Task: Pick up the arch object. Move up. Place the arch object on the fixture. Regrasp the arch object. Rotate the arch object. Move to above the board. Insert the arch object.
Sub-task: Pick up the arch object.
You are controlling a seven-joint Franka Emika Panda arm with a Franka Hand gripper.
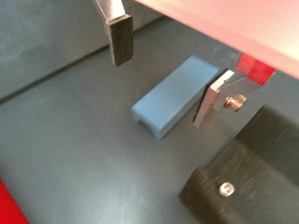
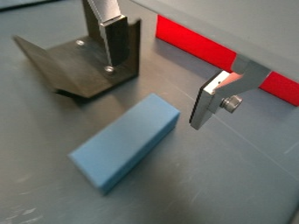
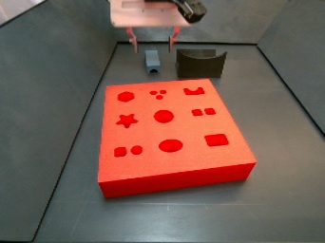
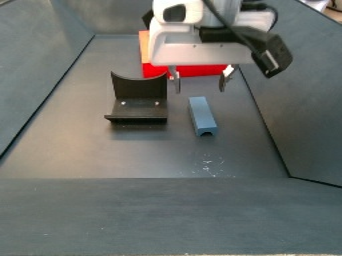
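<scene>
I am holding my gripper wide open and empty just above the arch object — lying flat on the floor beside the fixture — so my fingers can straddle its narrow sides.

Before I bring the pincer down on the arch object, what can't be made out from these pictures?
- Arch object: small in a side view, below the open pincer; its notch shows only small there.
- Fixture: cut off by a wrist view's edge.
- Board: mostly hidden behind the arm in a side view.
- Finger height above the block: cannot tell.
</scene>
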